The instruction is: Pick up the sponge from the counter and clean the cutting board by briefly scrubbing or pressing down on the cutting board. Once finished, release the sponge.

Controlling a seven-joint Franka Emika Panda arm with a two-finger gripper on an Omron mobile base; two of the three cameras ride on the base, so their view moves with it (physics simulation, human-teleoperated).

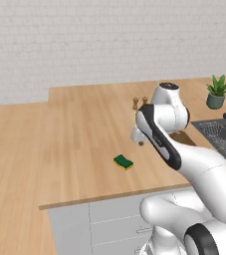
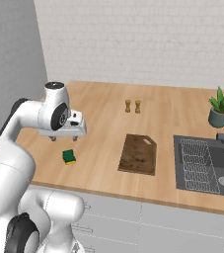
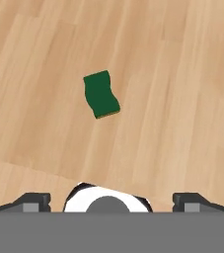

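My fingers (image 3: 111, 200) stand spread wide and empty, hovering above the table (image 2: 103, 123). The sponge (image 2: 69, 156) lies flat on the bare wood below me (green side up), near the front edge. The cutting board (image 2: 138, 154) rests well apart from it, between the sponge and the sink (image 2: 209, 163).

I see a white brick wall (image 2: 148, 39) behind the dark grey sink (image 2: 205, 165); a grey wall (image 2: 10, 64) far left of it, light grey cabinet fronts (image 2: 172, 225) below, a potted plant (image 2: 221, 107) just behind.
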